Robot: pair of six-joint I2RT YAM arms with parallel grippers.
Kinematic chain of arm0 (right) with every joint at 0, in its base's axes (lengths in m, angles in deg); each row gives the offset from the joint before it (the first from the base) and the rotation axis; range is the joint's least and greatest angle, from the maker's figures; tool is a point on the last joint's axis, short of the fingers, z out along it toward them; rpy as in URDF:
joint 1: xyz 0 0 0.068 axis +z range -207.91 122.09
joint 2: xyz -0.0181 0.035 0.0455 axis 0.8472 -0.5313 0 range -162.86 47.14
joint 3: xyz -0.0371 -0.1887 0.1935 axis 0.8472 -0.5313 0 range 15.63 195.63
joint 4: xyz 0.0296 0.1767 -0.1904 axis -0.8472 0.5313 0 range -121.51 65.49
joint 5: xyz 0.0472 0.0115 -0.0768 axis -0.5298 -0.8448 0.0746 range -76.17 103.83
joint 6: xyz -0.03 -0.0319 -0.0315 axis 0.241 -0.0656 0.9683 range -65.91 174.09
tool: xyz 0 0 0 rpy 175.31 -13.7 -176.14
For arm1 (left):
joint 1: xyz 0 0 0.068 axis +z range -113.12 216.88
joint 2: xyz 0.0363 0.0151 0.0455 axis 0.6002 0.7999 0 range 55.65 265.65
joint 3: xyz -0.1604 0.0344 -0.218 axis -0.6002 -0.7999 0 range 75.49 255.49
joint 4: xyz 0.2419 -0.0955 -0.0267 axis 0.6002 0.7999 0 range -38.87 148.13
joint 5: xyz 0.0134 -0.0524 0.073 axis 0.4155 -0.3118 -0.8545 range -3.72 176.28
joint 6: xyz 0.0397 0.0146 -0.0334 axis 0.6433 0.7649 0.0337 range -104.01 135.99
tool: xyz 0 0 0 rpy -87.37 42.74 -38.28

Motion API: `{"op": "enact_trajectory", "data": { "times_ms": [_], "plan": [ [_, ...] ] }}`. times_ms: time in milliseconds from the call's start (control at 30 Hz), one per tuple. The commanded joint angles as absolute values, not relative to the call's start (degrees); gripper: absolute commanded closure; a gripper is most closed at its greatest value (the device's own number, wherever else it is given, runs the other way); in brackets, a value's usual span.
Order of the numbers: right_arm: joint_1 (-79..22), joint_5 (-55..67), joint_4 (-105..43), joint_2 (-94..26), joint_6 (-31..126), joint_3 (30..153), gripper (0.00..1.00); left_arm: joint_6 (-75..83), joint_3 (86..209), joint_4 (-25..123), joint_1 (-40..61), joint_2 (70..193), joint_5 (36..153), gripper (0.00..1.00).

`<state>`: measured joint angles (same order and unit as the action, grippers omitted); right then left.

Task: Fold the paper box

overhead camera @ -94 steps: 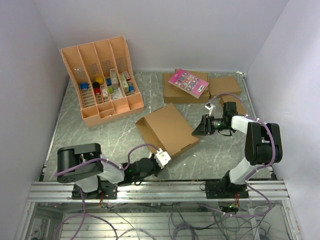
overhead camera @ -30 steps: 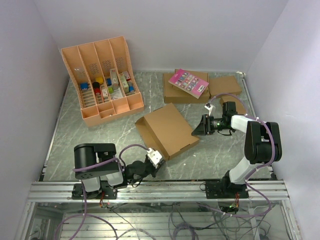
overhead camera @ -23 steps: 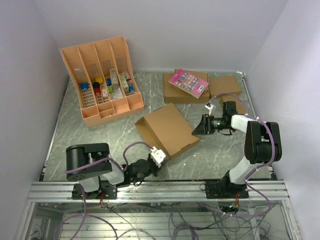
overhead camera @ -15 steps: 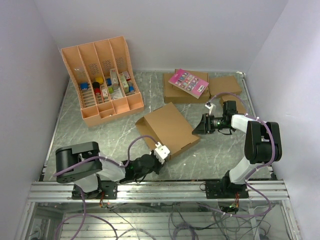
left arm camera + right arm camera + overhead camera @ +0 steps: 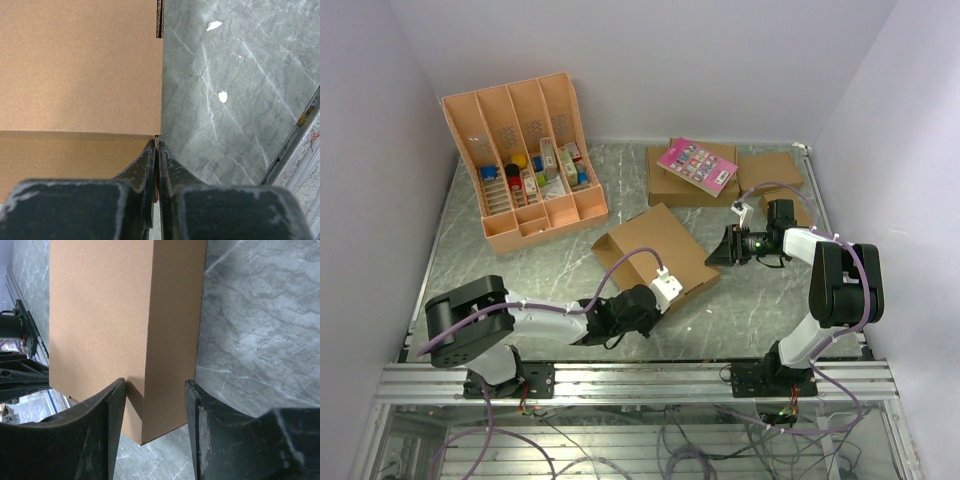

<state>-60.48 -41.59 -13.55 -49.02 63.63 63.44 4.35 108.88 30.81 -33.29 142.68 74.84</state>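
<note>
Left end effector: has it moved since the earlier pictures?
Yes. The left end effector slid away from the metal rail at the near edge, up to the near corner of the paper box.

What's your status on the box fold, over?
Left gripper shut at near corner of paper box. Right gripper clamped on its right corner. Box lying flat, nothing on top.

On the grey marbled worktop (image 5: 520,270), an orange-tan compartment tray (image 5: 532,110) sits at the back left, with small coloured items (image 5: 535,170), perhaps bottles, in its lower slots. A pink card (image 5: 697,165) lies on flat brown boxes (image 5: 670,187) at the back right.
</note>
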Motion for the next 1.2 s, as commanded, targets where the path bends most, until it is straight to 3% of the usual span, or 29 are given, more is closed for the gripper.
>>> {"op": "enact_trajectory", "data": {
  "times_ms": [0, 200, 500, 700, 900, 1033, 1167],
  "plan": [
    [-60.0, -35.8, -12.5, -50.4, 66.3, 62.7, 0.51, 3.0, 113.7, 37.5, -32.3, 142.0, 74.4, 0.80],
    [-60.0, -35.7, -12.1, -50.5, 66.5, 63.0, 0.51, -0.2, 114.7, 44.0, -32.2, 136.6, 74.5, 0.46],
    [-60.0, -35.7, -12.0, -50.4, 66.6, 63.2, 0.51, -20.9, 111.2, 51.7, -29.2, 122.9, 71.9, 0.25],
    [-60.1, -35.6, -12.0, -50.4, 66.8, 63.3, 0.51, -36.4, 97.0, 44.8, -19.4, 107.6, 76.6, 0.00],
    [-59.9, -35.5, -11.6, -51.1, 67.1, 63.5, 0.50, -40.2, 92.0, 43.2, 2.9, 99.4, 85.0, 0.04],
    [-59.8, -35.5, -11.6, -51.1, 67.1, 63.5, 0.50, -44.1, 89.5, 31.2, 14.9, 109.2, 95.6, 0.04],
    [-59.9, -36.0, -11.6, -51.4, 67.2, 63.6, 0.50, -43.8, 92.0, 22.3, 16.8, 120.7, 99.4, 0.04]
  ]
}}
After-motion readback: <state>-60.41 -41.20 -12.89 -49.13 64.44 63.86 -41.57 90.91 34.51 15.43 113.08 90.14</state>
